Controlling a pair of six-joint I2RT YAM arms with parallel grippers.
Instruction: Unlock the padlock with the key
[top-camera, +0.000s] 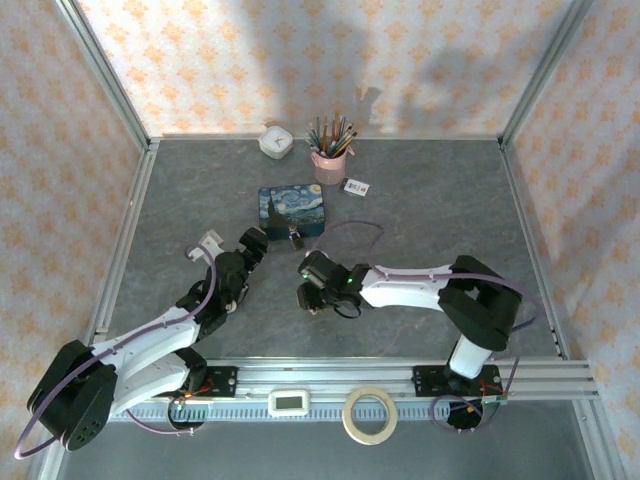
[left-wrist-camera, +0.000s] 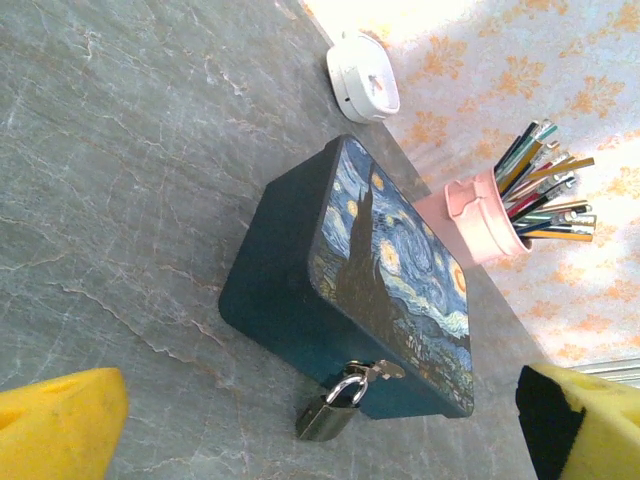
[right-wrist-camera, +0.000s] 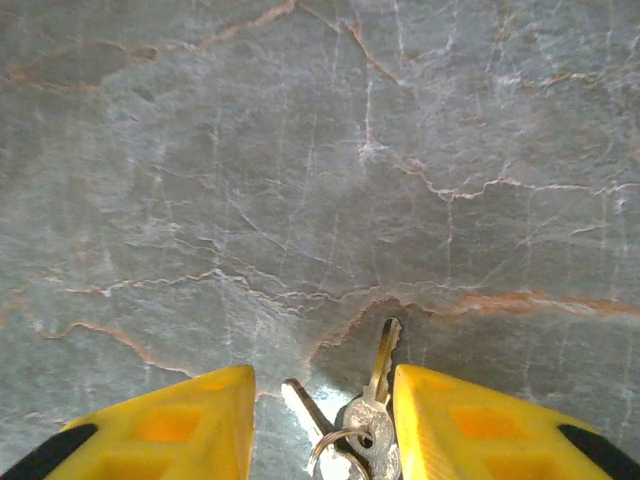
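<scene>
Right gripper (right-wrist-camera: 322, 388) part open, fingers straddling the key (right-wrist-camera: 383, 358), nothing pinched, key flat on the table (right-wrist-camera: 300, 150) near the blue tin (left-wrist-camera: 290, 290); padlock (left-wrist-camera: 328, 412) hangs on the tin's front, left gripper (top-camera: 254, 243) gaping, empty, just beside the tin

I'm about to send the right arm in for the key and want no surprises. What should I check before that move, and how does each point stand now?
1. The key lies inside the right claw: ok, flat on the table, ringed to a second key.
2. The right claw is open enough to close on it: ok.
3. The key is gripped: not ok, the jaws stand open either side.
4. The padlock is locked on the blue tin: ok, hanging from its hasp.
5. The left claw steadies the padlock: not ok, open and apart from it.
6. Keyhole direction: cannot tell.
</scene>
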